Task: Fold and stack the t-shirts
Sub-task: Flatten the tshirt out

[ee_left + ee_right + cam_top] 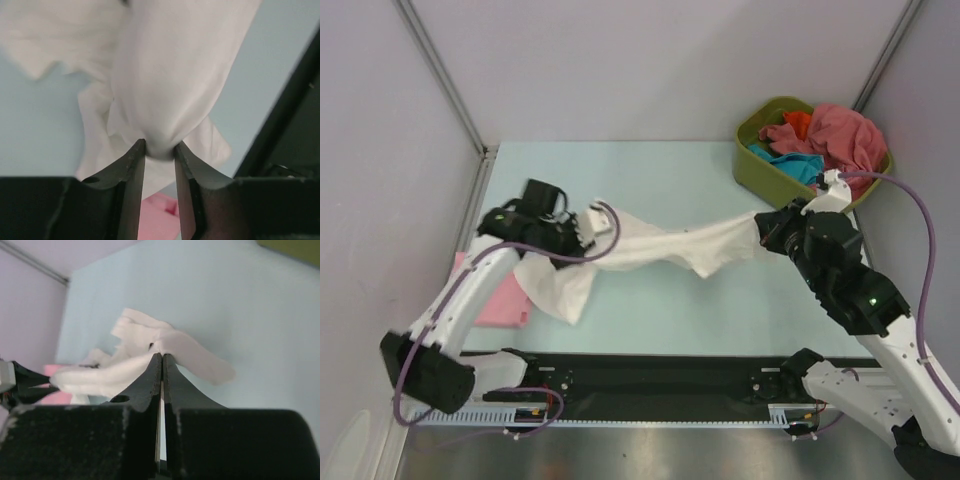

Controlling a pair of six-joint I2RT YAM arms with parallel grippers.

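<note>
Olive tub (750, 172) holds rose-red, teal and orange tees (840, 135); left tool (160, 147) and right tool (162, 356) clench the white tee (660, 245).

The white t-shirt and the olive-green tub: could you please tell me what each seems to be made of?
The white t-shirt looks like soft, matte cloth: it sags, bunches and creases into folds. The olive-green tub is probably moulded plastic, smooth and dull: its rounded rim and walls hold a rigid shape.
</note>
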